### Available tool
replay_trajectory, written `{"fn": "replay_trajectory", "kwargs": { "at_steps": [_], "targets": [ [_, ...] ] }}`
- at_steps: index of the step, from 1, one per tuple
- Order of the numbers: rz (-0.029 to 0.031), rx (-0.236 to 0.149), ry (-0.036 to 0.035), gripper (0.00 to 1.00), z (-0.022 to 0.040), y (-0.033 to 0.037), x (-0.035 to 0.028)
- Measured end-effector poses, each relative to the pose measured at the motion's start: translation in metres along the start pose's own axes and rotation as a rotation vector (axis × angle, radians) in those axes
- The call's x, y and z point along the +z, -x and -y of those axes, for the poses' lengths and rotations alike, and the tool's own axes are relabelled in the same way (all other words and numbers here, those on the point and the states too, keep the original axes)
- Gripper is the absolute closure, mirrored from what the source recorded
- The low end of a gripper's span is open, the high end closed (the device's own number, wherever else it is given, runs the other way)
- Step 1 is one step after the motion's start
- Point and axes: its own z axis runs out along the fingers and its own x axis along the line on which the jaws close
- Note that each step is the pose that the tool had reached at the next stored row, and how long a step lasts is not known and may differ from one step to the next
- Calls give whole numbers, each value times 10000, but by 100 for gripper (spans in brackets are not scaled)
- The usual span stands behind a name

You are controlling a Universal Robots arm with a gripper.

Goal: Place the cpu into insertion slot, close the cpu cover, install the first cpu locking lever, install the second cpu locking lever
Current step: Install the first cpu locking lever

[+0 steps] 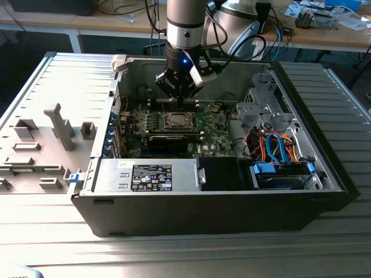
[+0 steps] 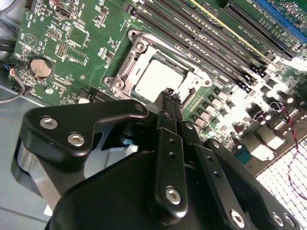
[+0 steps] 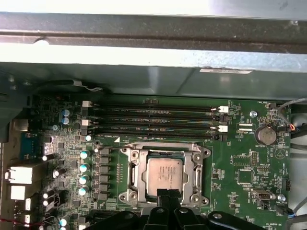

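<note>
Tool poised inside the open computer case, its two black fingers drawn together with nothing between them, the tips hanging over the near edge of the insertion slot. The cpu lies flat inside that slot, its silvery-beige top showing through the square window of the cpu cover, which is folded down around it with screws at its corners.

In the first wrist view, four long memory slots run side by side at 12 o'clock of the socket, a column of small capacitors stands at 9 o'clock, and a round coin battery sits at about 2 o'clock. The green motherboard carries them all.

In the exterior view, the case lies on its side on a ribbed grey worktop. Inside it, a long black card lies at 6 o'clock of the socket, a labelled power supply beyond that, and blue and orange cables crowd the drive bay at 4 o'clock. Grey fixture blocks stand outside the case at 9 o'clock.
</note>
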Motion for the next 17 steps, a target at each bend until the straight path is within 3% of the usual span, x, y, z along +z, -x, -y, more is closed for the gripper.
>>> {"fn": "replay_trajectory", "kwargs": {
  "at_steps": [6, 8, 9, 17],
  "targets": [
    [23, -1, -2, 89, -3, -68, -14],
    [55, 1, -4, 89, -9, -166, -16],
    [73, 3, -3, 89, -40, -255, -16],
    [97, 7, -5, 89, -141, -440, -17]
  ]
}}
